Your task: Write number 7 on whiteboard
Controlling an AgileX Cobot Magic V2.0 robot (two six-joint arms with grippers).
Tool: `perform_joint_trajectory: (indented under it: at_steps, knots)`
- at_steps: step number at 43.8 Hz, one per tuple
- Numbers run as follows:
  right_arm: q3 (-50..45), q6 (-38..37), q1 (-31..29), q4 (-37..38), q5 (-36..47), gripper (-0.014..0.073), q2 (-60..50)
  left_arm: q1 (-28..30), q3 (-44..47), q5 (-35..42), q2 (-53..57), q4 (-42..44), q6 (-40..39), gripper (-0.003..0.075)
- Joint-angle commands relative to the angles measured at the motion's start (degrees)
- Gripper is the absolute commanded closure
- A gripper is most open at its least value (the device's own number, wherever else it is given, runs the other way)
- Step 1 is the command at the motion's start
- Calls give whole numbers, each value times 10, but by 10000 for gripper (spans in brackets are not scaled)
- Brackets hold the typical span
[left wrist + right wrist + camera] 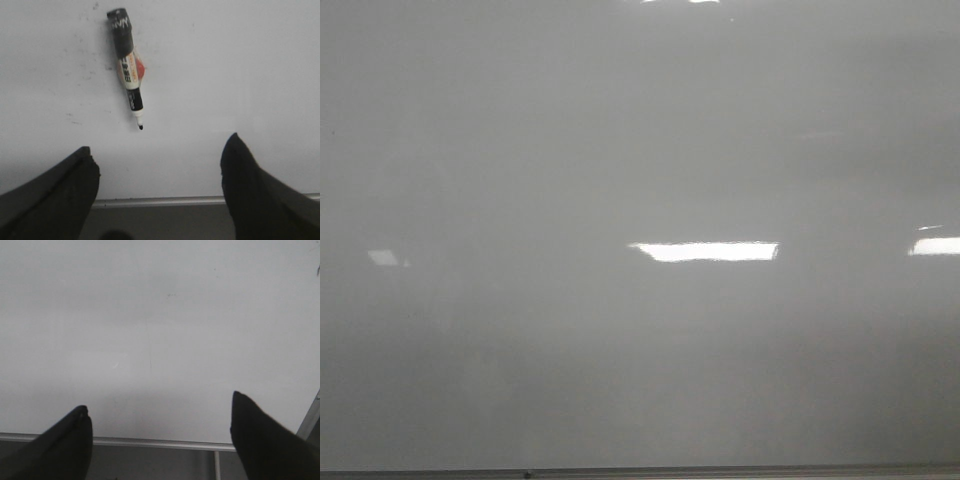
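Two grippers, my left gripper (159, 167) and right gripper (160, 417), hang spread and empty over the whiteboard (640, 150), marker (129, 67) lying uncapped.

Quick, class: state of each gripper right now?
Left gripper: open, holding nothing; marker lies on the whiteboard.
Right gripper: open, empty.

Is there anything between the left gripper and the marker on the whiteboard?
No. In the left wrist view, only bare whiteboard separates the open left gripper from the uncapped marker; nothing else lies there.
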State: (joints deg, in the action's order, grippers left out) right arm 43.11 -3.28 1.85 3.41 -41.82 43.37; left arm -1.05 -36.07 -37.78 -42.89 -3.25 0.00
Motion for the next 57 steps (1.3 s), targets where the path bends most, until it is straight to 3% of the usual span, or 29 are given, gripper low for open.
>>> perform_joint_trajectory:
  at_steps: [1, 31, 41, 45, 57]
  knots:
    - [20, 6, 1, 9, 35, -8, 2, 6, -16, 51, -48, -3, -13, 207]
    - [20, 6, 1, 8, 35, -8, 2, 37, -18, 326, -327, -32, -13, 209]
    - [20, 6, 1, 8, 35, -8, 2, 37, -18, 378, -376, -32, -13, 213]
    - [20, 6, 1, 8, 35, -8, 2, 37, -18, 390, -387, -31, -13, 262]
    - [20, 6, 1, 8, 35, -8, 2, 37, -18, 412, -400, -29, -13, 536]
